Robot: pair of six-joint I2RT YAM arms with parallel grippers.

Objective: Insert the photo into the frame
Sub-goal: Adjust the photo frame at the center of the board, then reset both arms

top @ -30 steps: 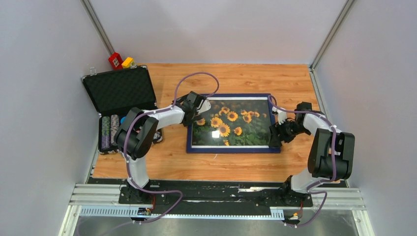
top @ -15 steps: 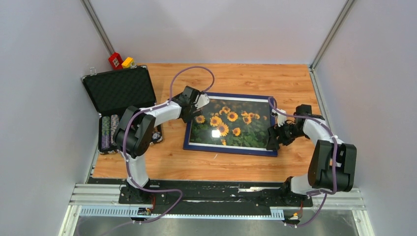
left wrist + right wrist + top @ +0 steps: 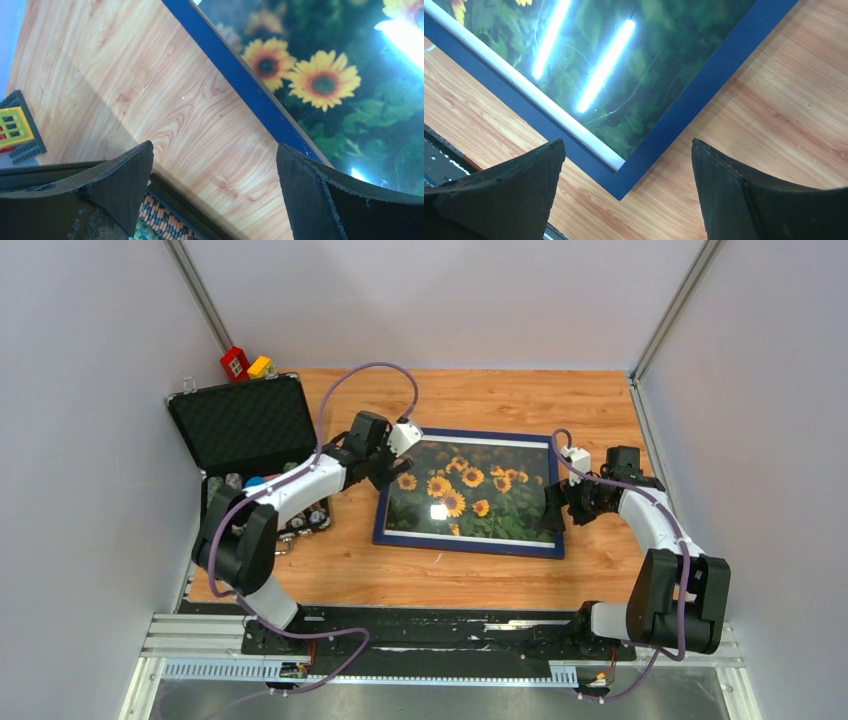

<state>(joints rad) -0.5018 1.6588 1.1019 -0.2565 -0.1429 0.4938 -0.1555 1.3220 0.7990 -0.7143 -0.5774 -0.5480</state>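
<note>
Top view: the large rectangular picture frame with a thin navy blue border [image 3: 465, 546] lies flat, front up, near the middle of the wood-grain table [image 3: 500, 400], slightly skewed to the table edges. The sunflower print on dark green foliage [image 3: 470, 490] sits inside the border under the clear pane, with white strips along its far and near edges (lamp glare on the pane hides some of the picture).

Left gripper [image 3: 385, 465]: at the frame's far left corner. In the wrist view we see its jaws spread wide with nothing between them but bare table, and the blue border runs just beside the right-hand finger [image 3: 310, 185].

Right gripper [image 3: 553, 515]: at the frame's right edge, toward the near corner. In its wrist view the jaws are also spread wide and hold nothing; the frame's corner shows between the two fingers. We cannot tell whether either finger touches the frame.

An open black foam-lined case [image 3: 245, 425] lies at the table's left, and red and yellow toy blocks [image 3: 245, 365] sit behind it.
</note>
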